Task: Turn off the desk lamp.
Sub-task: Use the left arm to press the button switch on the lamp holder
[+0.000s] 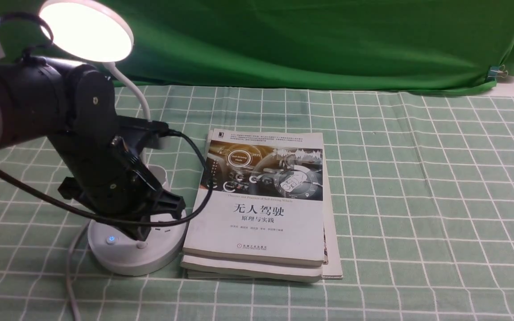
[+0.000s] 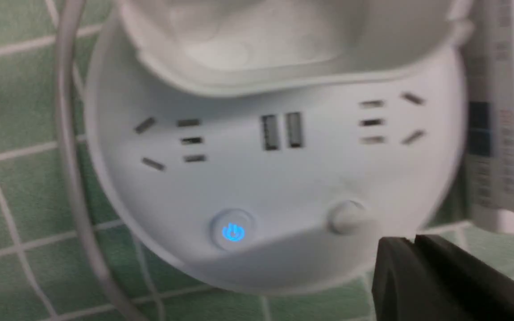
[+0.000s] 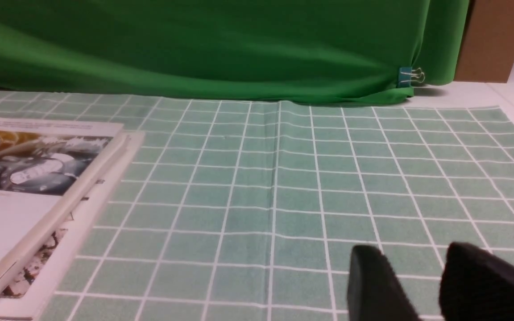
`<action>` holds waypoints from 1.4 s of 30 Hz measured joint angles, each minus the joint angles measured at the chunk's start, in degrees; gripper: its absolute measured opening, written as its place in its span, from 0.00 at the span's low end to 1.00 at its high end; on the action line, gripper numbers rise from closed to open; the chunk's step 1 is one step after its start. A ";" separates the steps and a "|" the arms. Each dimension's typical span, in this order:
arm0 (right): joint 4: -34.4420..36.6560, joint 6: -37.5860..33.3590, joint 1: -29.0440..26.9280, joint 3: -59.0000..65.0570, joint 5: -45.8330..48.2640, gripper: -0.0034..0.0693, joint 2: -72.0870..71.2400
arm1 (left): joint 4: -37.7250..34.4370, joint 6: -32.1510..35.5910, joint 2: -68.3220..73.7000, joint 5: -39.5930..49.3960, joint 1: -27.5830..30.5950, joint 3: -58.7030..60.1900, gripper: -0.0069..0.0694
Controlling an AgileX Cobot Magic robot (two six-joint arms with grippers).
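Near the table's [image 1: 386,214] left front, the desk lamp's round base [image 1: 136,263] shows a blue-lit power button [image 1: 111,240] and a plain white button [image 1: 141,244]. Above the base hangs the left claw [image 1: 141,236], tips together, holding nothing. The right claw [image 3: 408,267] has its fingers apart. Just right of the base lies a stack of books [image 1: 257,200]. Behind the left arm [image 1: 92,133], the desk lamp's [image 1: 87,31] disc head glows white. Farthest back hangs a green cloth [image 1: 306,44].
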 joint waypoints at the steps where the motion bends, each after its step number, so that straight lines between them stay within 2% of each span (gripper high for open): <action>1: 0.00 0.00 0.00 0.00 0.00 0.38 0.00 | 0.00 0.00 0.36 -0.13 0.32 0.00 0.12; 18: 0.00 0.00 0.00 0.00 0.00 0.38 0.00 | -0.02 0.92 6.16 -1.77 0.79 -1.10 0.12; 33: 0.00 0.00 0.00 0.00 0.00 0.38 0.00 | 0.02 0.09 0.38 -2.41 0.74 -0.50 0.12; 42: 0.00 0.00 0.00 0.00 0.00 0.38 0.00 | -0.10 0.06 4.95 -1.21 0.74 -0.40 0.12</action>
